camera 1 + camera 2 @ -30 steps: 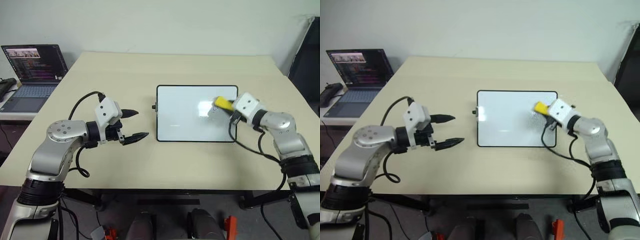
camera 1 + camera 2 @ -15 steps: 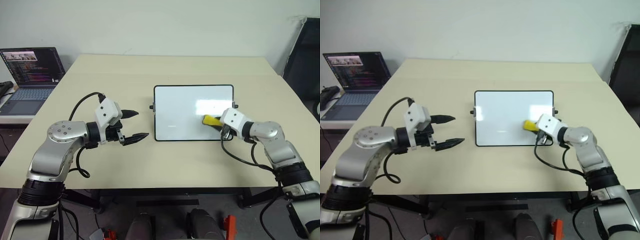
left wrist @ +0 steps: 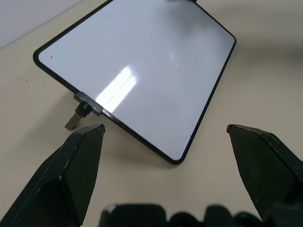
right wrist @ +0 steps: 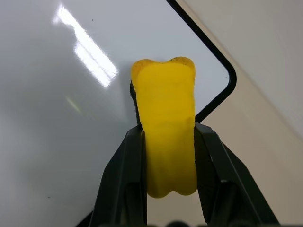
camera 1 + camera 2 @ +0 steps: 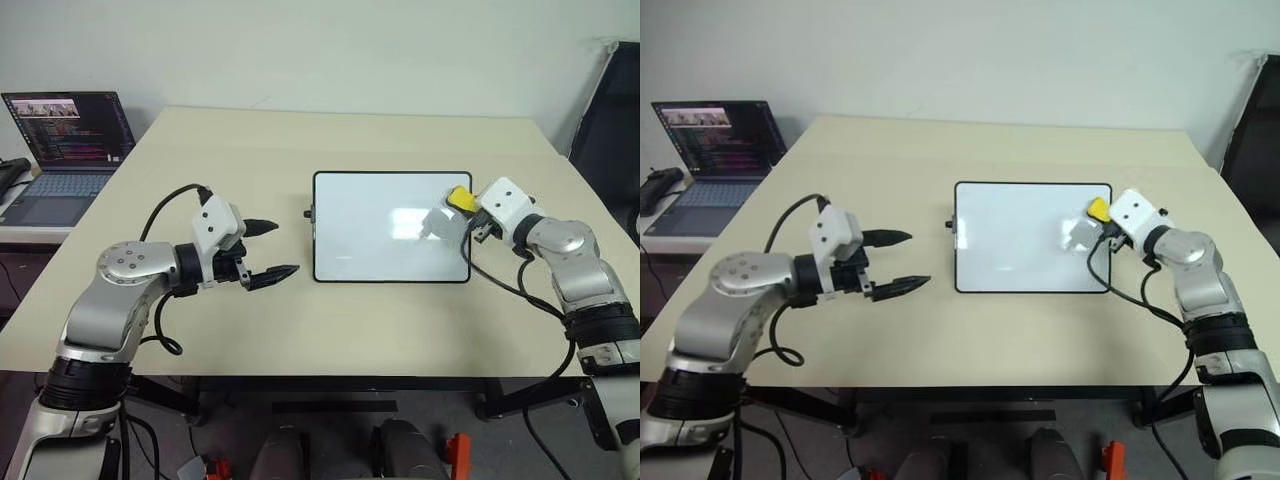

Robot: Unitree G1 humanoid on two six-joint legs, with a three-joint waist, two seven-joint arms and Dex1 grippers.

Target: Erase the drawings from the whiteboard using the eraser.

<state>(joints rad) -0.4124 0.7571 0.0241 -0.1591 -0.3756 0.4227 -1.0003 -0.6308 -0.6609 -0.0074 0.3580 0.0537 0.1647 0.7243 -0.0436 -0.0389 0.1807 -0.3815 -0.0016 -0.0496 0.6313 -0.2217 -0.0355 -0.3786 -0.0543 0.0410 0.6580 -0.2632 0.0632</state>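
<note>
The whiteboard [image 5: 380,228] lies flat on the beige table [image 5: 330,140] and serves as the landmark. Its white surface carries no readable writing or brand; a pale glare patch sits on its right half. The right gripper [image 5: 466,207] is clamped tight on the yellow eraser [image 5: 459,198], whose tip sits over the board's far right corner, just inside the black frame. The left gripper [image 5: 272,249] hovers over the table to the left of the board, apart from it, its two black fingers spread wide and holding nothing. A laptop [image 5: 62,150], its screen text too small to read, stands well left of the board.
</note>
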